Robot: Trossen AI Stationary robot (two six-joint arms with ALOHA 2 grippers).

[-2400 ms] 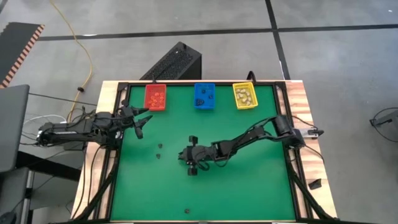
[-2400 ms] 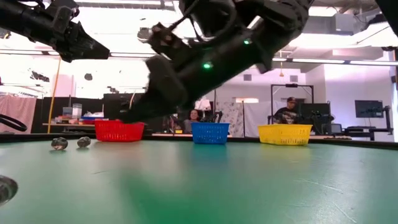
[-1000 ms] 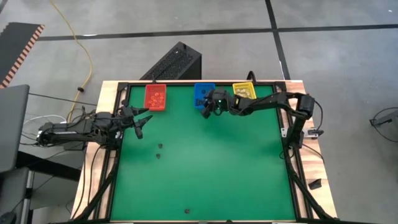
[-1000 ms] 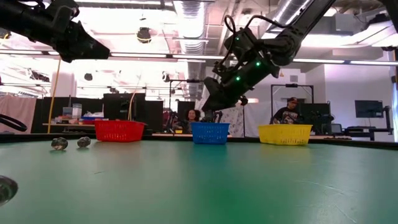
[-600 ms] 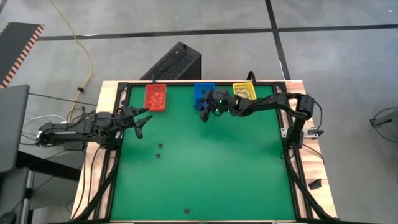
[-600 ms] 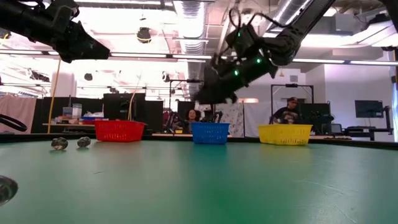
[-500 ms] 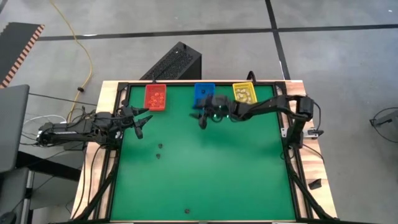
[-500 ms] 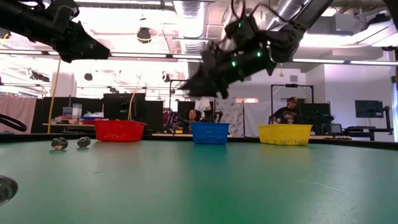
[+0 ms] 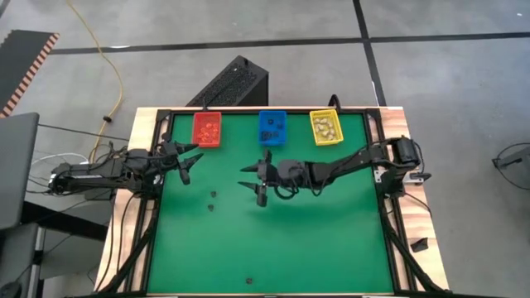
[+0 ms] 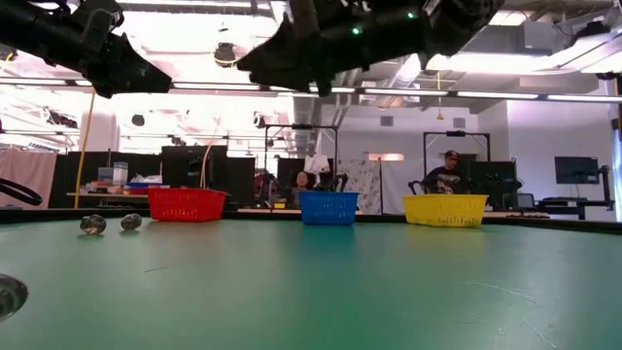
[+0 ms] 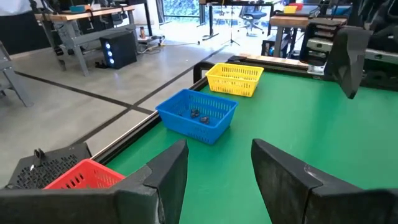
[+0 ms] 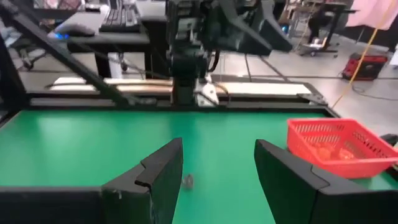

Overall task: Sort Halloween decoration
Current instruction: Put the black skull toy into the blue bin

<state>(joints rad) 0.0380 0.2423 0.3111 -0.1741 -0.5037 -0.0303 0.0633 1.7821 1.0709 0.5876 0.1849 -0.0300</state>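
Observation:
Two small dark trinkets of the Halloween decoration (image 9: 212, 201) lie on the green mat left of centre, and another (image 9: 250, 281) lies at the near edge. In the low view the pair (image 10: 111, 223) shows at the left. My right gripper (image 9: 255, 180) hangs open over the middle of the mat, pointing toward the table's left, with one trinket (image 12: 188, 181) ahead of its fingers. My left gripper (image 9: 186, 161) waits open at the left edge, above the mat. Small pieces lie inside the bins.
A red bin (image 9: 207, 130), a blue bin (image 9: 272, 127) and a yellow bin (image 9: 325, 127) stand in a row along the far edge. A black frame borders the mat (image 9: 331, 240). People sit at desks in the room behind (image 10: 449, 170).
My right gripper has left its place over the blue bin and swung toward the table's near-left, out over the middle of the mat. It has tilted up a little further, to nearly level, and its fingers have spread wider.

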